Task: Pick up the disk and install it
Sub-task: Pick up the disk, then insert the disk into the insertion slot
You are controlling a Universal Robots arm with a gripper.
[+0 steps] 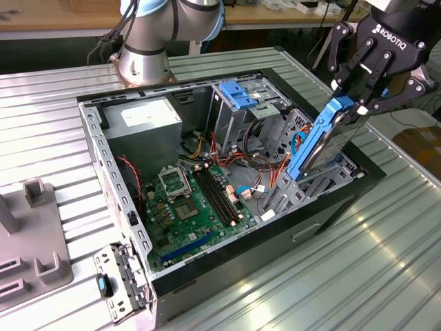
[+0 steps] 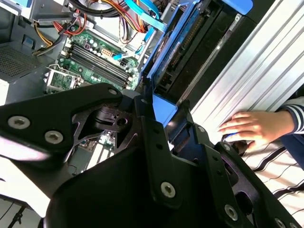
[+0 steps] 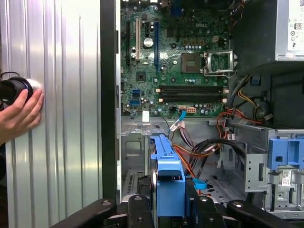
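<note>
The tool (image 1: 348,103) is clamped on the upper end of the disk (image 1: 324,141), its fingers pinching the blue rail. The disk hangs tilted, its lower end just above the metal bay (image 1: 289,193) at the exterior view's right side of the open case (image 1: 227,265). In the first wrist view the blue rail runs straight away from the camera, in line with the bay's side walls.

The step in hand looks like lowering the disk into that bay. Doing it well probably means matching the disk's tilt to the bay's guides before pushing, so that the rail slides in rather than jamming on a wall. The grip is at one end only, so a slow, straight feed seems wise to stop the disk pivoting between the fingers.

Orange cables (image 3: 190,152) lie just beside the bay and could snag the lower edge. Beyond them sits the motherboard (image 1: 196,200), well clear of the path. A person's hand (image 3: 19,114) rests on the table (image 1: 331,276) outside the case.
</note>
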